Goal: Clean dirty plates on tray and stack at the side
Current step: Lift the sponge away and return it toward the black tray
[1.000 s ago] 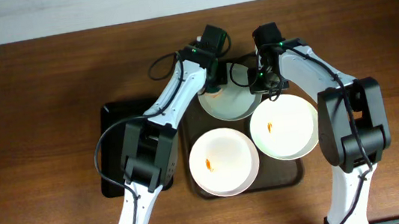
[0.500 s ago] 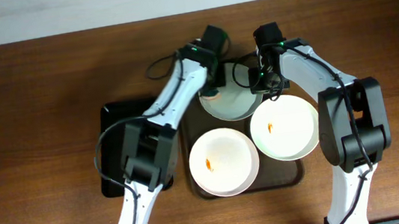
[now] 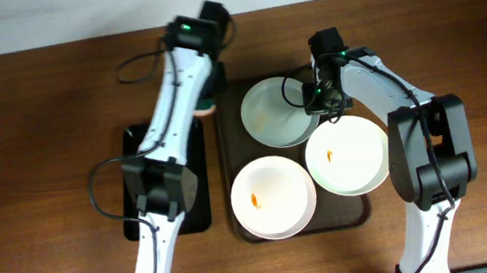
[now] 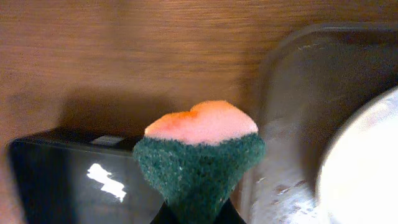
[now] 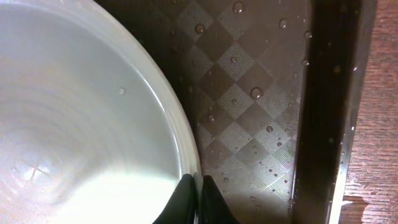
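The right fingers pinch the rim of the clean plate, which spreads ahead and to the left of them on the tray. The left fingers clamp one green-and-orange sponge over the tabletop, just outside the tray's edge, with one black tray to their other side. Three plates lie on the tray: the clean one, a smeared plate and a second smeared plate.

Overhead looks straight down on the whole table; left wrist faces close past a sponge to the tray corner; right wrist sits very near a plate rim, probably overhead's far one.
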Tool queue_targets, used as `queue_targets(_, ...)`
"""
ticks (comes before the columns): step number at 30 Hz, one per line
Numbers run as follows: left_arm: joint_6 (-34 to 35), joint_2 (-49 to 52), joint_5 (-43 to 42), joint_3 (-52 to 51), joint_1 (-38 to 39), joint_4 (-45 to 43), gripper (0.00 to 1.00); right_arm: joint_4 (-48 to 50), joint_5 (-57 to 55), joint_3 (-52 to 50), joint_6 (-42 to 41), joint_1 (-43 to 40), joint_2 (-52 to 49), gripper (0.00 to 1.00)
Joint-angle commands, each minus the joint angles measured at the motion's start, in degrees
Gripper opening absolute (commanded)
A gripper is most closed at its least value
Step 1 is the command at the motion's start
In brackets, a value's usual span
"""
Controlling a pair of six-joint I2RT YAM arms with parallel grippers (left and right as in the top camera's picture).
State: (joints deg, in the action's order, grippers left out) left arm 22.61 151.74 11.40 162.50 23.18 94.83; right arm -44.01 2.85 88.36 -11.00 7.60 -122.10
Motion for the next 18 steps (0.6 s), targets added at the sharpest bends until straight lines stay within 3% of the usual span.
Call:
queue_targets(1, -6.71, -2.73, -9.81, 4.83, -4.74, 1.92, 0.0, -0.59, -3.15, -0.26, 3.61, -0.5, -0.39, 0.06)
queue_targets(3, -9.31, -5.79, -14.69, 4.81, -6.56, 1.92, 0.0, -0.61, -1.25, -0.26, 6.97, -0.5, -0.39, 0.16)
queue_targets(7, -12.04, -14.4, -9.29, -0.39, -7.1, 1.92, 0.0, -0.59, -0.87, -0.26, 7.41, -0.5, -0.39, 0.21)
queue_targets(10, -11.54, -25.92, -5.01, -18.21, -7.19, 1.92, 0.0, -0.59, -0.87, -0.26, 7.39, -0.5, -0.39, 0.21)
queue_targets(13, -6.47, -38.21, -0.68, -40.04, -8.5, -0.09, 0.0, -0.57, -0.87, -0.26, 7.39, -0.5, -0.39, 0.21)
queue_targets(15, -5.49, -45.72, -1.62, -61.55, -9.16, -15.39, 0.0, 0.59, 0.42, -0.26, 7.37, -0.5, -0.39, 0.2)
queue_targets(17, -5.49, -47.25, -2.75, -76.74, -9.29, -29.75, 0.0, 1.49, 2.08, -0.26, 7.37, -0.5, -0.39, 0.04)
queue_targets(18, -5.49, -47.15, -2.78, -81.94, -9.6, -34.95, 0.0, 1.64, 3.04, -0.24, 7.37, -0.5, -0.39, 0.04)
